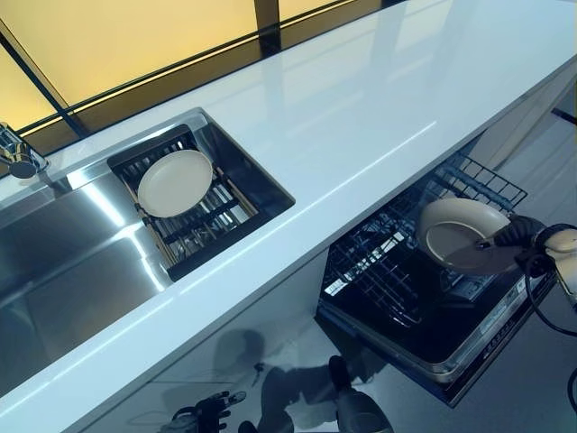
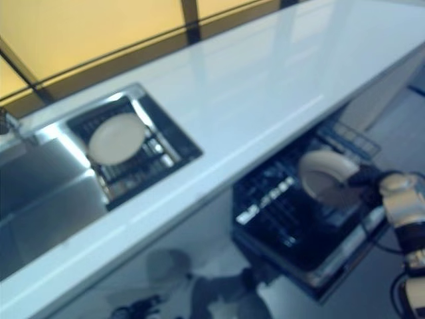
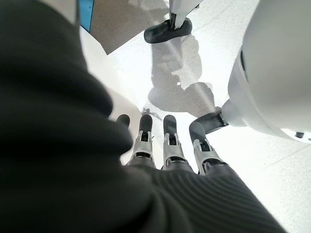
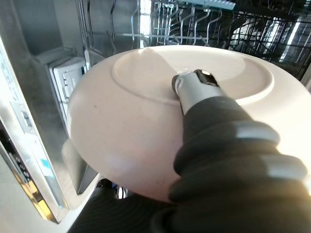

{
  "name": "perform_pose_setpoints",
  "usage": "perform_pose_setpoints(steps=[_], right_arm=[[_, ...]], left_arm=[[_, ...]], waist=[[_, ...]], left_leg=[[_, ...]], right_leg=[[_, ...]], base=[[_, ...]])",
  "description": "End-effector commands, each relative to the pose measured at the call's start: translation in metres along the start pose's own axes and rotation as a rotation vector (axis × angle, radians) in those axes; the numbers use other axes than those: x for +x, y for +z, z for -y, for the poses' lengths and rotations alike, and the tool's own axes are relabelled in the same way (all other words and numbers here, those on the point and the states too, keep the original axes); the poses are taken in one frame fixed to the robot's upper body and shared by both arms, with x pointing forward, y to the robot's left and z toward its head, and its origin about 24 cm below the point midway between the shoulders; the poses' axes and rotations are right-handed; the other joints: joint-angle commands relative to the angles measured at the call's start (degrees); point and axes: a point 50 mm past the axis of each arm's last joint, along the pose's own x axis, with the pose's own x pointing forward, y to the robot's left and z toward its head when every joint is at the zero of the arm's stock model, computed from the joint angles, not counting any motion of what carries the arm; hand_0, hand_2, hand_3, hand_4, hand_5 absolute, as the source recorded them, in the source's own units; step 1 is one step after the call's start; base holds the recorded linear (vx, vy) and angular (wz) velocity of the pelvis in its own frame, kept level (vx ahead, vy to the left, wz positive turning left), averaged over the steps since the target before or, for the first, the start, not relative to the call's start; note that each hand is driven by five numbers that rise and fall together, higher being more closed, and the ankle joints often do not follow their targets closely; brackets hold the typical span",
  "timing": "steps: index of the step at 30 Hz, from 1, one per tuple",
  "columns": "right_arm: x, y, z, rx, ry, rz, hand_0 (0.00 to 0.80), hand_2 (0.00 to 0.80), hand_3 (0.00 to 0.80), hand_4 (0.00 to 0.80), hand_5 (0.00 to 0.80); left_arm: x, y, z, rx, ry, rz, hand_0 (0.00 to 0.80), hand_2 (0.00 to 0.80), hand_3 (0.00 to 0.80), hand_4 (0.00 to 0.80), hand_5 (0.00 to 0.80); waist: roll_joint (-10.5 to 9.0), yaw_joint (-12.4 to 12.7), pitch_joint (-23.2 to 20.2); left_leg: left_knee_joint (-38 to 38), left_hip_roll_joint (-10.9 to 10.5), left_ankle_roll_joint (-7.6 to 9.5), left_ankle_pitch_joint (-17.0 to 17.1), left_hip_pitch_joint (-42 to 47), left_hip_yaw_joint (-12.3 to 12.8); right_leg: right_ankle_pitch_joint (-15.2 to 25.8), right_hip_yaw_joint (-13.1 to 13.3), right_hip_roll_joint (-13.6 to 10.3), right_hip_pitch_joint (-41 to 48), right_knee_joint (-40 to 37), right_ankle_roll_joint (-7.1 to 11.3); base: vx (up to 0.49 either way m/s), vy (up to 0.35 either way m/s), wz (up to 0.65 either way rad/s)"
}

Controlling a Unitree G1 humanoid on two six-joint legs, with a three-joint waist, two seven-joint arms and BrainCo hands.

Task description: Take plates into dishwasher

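My right hand (image 1: 521, 236) is shut on a cream plate (image 1: 460, 233), held tilted just above the pulled-out dishwasher rack (image 1: 383, 271). In the right wrist view the thumb (image 4: 195, 83) presses on the plate's underside (image 4: 126, 126), with the rack's wire tines (image 4: 194, 22) right behind it; the fingers are hidden behind the plate. A second cream plate (image 1: 175, 183) lies on the black drying rack (image 1: 212, 230) inside the sink. My left hand (image 1: 206, 417) hangs low by the cabinet front, its fingers (image 3: 169, 141) straight and holding nothing.
The white countertop (image 1: 361, 117) runs diagonally above the dishwasher. The open dishwasher door (image 1: 469, 356) juts out under the rack. A steel sink basin (image 1: 72, 271) with a faucet (image 1: 18, 155) lies to the left. A detergent compartment (image 4: 68, 77) shows beside the plate.
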Motion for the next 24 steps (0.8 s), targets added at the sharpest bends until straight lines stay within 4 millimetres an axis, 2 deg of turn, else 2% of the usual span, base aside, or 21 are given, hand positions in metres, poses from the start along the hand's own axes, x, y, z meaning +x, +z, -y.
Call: perform_pose_setpoints(steps=[1, 9, 18, 22, 24], right_arm=[[0.003, 0.048, -0.003, 0.013, -0.043, 0.127, 0.800, 0.800, 0.800, 0.800, 0.800], [0.013, 0.048, -0.022, -0.017, -0.094, 0.081, 0.800, 0.800, 0.800, 0.800, 0.800], [0.023, 0.047, -0.044, -0.030, -0.075, 0.034, 0.800, 0.800, 0.800, 0.800, 0.800], [0.025, 0.048, -0.033, -0.036, -0.091, -0.007, 0.800, 0.800, 0.800, 0.800, 0.800], [0.025, 0.044, -0.019, -0.033, -0.096, -0.038, 0.800, 0.800, 0.800, 0.800, 0.800]], left_arm=[[-0.001, 0.012, -0.010, 0.045, 0.017, 0.001, 0.000, 0.000, 0.000, 0.000, 0.000], [0.001, 0.014, -0.003, 0.047, 0.005, 0.004, 0.000, 0.000, 0.000, 0.000, 0.000], [0.003, 0.017, 0.002, 0.060, -0.002, 0.003, 0.000, 0.000, 0.000, 0.000, 0.000], [0.005, 0.021, 0.010, 0.073, -0.025, 0.003, 0.000, 0.000, 0.000, 0.000, 0.000], [0.004, 0.025, 0.011, 0.084, -0.044, 0.007, 0.000, 0.000, 0.000, 0.000, 0.000]], waist=[[-3.52, -0.2, 0.4], [-3.12, 0.3, 0.5], [-2.88, 1.3, 0.4], [-1.88, 2.2, 0.7], [-0.95, 3.0, 0.8]], left_leg=[[0.0, -0.1, 1.50, 0.4, -0.3, -4.2], [0.0, -0.4, 1.74, 0.3, -0.2, -4.5], [0.0, -0.5, 1.85, 0.3, -0.2, -5.4], [0.0, -0.7, 1.76, 0.5, -0.2, -5.8], [0.0, -1.0, 1.75, 0.7, -0.4, -6.2]], right_leg=[[-1.1, -0.6, -1.1, 2.0, 0.2, 1.05], [-1.3, -0.5, -1.3, 2.4, 0.2, 1.08], [-1.4, -0.8, -1.7, 2.7, 0.2, 1.14], [-1.5, -1.3, -2.2, 3.1, 0.2, 1.56], [-1.4, -1.7, -2.6, 2.9, 0.2, 1.74]], base=[[0.000, 0.000, 0.00], [0.001, 0.008, 0.00], [0.003, 0.002, 0.02], [0.009, 0.046, 0.08], [-0.006, 0.080, 0.08]])
